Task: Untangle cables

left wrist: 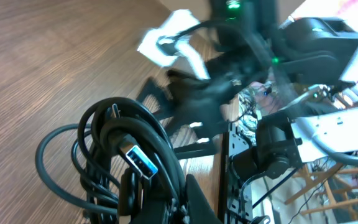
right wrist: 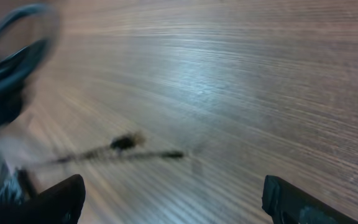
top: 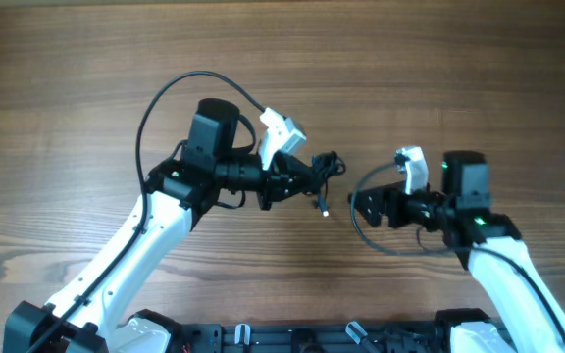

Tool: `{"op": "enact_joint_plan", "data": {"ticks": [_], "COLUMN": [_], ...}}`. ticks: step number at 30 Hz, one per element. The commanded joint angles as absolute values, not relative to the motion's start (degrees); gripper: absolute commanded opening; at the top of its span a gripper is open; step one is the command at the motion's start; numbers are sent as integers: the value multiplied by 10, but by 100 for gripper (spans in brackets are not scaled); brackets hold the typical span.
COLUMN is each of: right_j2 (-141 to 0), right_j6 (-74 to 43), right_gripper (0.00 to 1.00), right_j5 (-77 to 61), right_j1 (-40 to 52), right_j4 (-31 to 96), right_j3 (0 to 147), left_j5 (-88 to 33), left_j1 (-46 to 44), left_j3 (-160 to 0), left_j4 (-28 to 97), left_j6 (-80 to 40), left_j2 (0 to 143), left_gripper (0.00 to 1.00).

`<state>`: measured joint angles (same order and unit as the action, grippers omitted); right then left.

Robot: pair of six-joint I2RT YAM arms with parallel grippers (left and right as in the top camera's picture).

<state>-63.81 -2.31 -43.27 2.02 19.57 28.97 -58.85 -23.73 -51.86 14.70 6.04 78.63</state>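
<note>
The cables (top: 330, 169) form a small black tangle hanging from my left gripper (top: 304, 178), which is shut on them at the middle of the table. One thin end with a plug (top: 326, 208) dangles down from the tangle. In the left wrist view the looped cables (left wrist: 114, 146) bunch up in front of the left gripper (left wrist: 166, 200), and a silver plug with a blue inside (left wrist: 139, 159) lies on top. My right gripper (top: 360, 207) is just to the right of the dangling end. Its fingers (right wrist: 58, 200) stand wide open with nothing between them. A blurred thin cable end (right wrist: 124, 144) lies ahead of the right gripper (right wrist: 179, 202).
The wooden table (top: 459, 69) runs all round the arms. The thicker black wiring of the right arm (top: 381, 240) loops beside its wrist, and that of the left arm (top: 155, 103) arcs over its wrist. The arm bases and frame (top: 292, 338) sit at the near edge.
</note>
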Motion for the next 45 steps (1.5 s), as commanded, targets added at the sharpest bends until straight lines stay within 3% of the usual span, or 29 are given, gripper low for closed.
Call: {"op": "enact_joint_plan", "data": {"ticks": [1,8,19,23,26,27,31,35,38,39,41,42,45], "right_j2": [-572,-547,-576,-589,-599,-600,-601,-601,-601,-601,-601,-601,-601], "right_j6": [166,208,204,204,187,183,180,175,101,70,4,-23,-72], "right_gripper": [93,84,78,54,24,18,4,4,4,4,4,4,4], "right_j5": [-590,-678,-727,-736,-748,-759,-774,-772,-711,-679,-606,-577,-550], "right_j1": [-8,-10,-10,-10,-10,-10,-10,-10,-11,-11,-11,-11,-11], "right_j4": [223,166,130,131,131,131,130,128,124,122,119,119,115], "right_j3": [296,296,296,296,296,296,296,296,296,296,296,296,296], "left_j5": [-679,-858,-858,-856,-814,-804,-795,-763,-729,-719,-701,-690,-650], "left_j1": [-226,-230,-297,-298,-299,-299,-299,-299,-299,-299,-299,-299,-299], "left_j3": [-521,-521,-521,-521,-521,-521,-521,-521,-521,-521,-521,-521,-521], "left_j4": [148,148,139,137,140,140,139,139,139,139,139,140,139], "left_j6": [55,72,72,72,72,71,71,70,70,70,70,70,59], "left_j2": [798,848,871,871,871,871,871,871,871,871,871,871,871], "left_gripper": [4,4,4,4,4,4,4,5,8,22,63,68,100]}}
